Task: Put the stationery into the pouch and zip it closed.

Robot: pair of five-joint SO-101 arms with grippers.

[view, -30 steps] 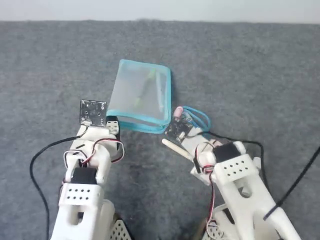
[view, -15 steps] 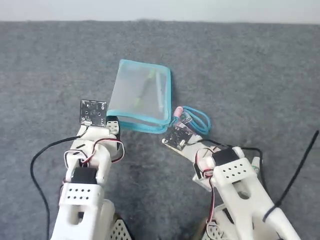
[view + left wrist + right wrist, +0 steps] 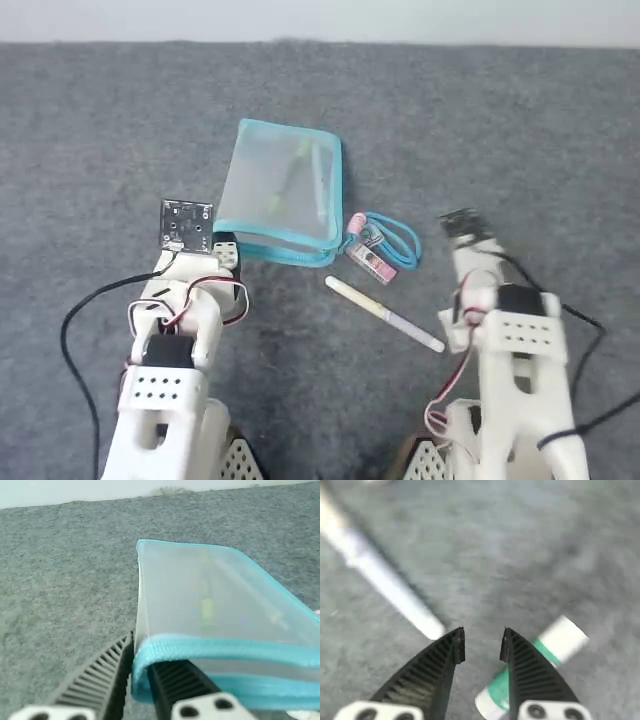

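Observation:
A translucent pouch point(image 3: 285, 185) with teal edging lies flat at the table's middle; something green shows inside it point(image 3: 207, 607). My left gripper point(image 3: 142, 675) is shut on the pouch's zipper edge at its near left corner point(image 3: 228, 250). A white pen point(image 3: 385, 312) lies slanted near the pouch's mouth, and a pink eraser point(image 3: 370, 260) lies beside a blue cord loop point(image 3: 398, 240). My right gripper point(image 3: 482, 645) is open just above the carpet, holding nothing. The white pen point(image 3: 380, 575) lies to one side of it, a white and green tube point(image 3: 535, 672) to the other.
Grey carpet point(image 3: 520, 130) covers the whole table. The right arm point(image 3: 500, 330) stands to the right of the pen and the cord loop. Cables trail from both arms near the front edge.
The right arm has swung to the right, away from the pouch's mouth, uncovering the pink eraser and the white pen. The left arm and the pouch have not moved.

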